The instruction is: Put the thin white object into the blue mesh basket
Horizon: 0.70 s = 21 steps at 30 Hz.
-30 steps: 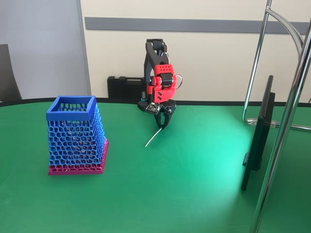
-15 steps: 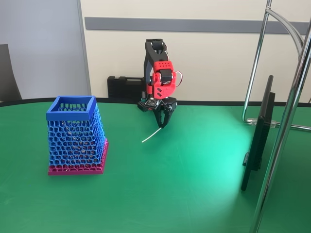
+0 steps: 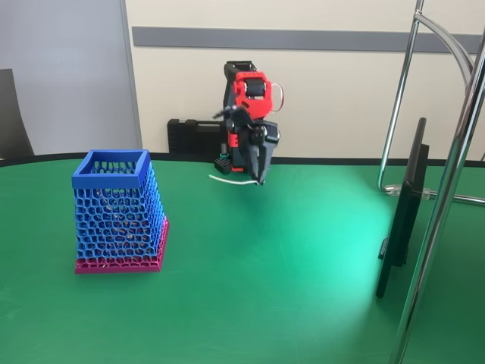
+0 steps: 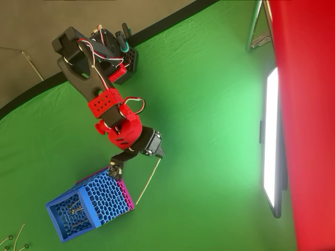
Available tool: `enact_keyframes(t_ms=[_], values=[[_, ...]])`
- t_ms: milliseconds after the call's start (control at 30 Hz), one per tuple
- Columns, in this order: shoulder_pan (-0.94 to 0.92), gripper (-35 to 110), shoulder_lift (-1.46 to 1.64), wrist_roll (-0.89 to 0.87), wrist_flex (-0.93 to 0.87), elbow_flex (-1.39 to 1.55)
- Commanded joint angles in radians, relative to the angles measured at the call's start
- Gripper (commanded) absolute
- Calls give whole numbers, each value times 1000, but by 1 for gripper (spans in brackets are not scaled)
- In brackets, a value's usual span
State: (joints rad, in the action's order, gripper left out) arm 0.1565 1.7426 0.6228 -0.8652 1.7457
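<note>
The red and black arm holds my gripper [image 3: 261, 180] well above the green table, shut on one end of the thin white object [image 3: 231, 181]. That strip sticks out almost level toward the left in the fixed view. From overhead, the gripper [image 4: 157, 155] grips the strip [image 4: 147, 183], which runs down toward the basket's side. The blue mesh basket [image 3: 114, 216] stands upright at the left on its magenta base, its square rim open. In the overhead view the basket [image 4: 86, 206] lies just left of the strip's free end.
A black case [image 3: 193, 138] sits behind the arm by the wall. A dark monitor [image 3: 405, 216] and a chrome stand [image 3: 447, 197] occupy the right side. Loose thin strips [image 4: 15, 236] lie at the overhead view's bottom left corner.
The gripper has risen and turned with the strip. The strip's free end has lifted off the table and swung round, now nearly level, pointing left.
</note>
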Motion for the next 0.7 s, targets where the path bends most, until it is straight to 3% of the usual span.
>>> enact_keyframes(t_ms=[0, 300, 667], values=[[-35, 1, 49, -80, 98, -78], [-181, 1, -11, -494, 295, -264], [-370, 0, -112, -951, 402, -374]])
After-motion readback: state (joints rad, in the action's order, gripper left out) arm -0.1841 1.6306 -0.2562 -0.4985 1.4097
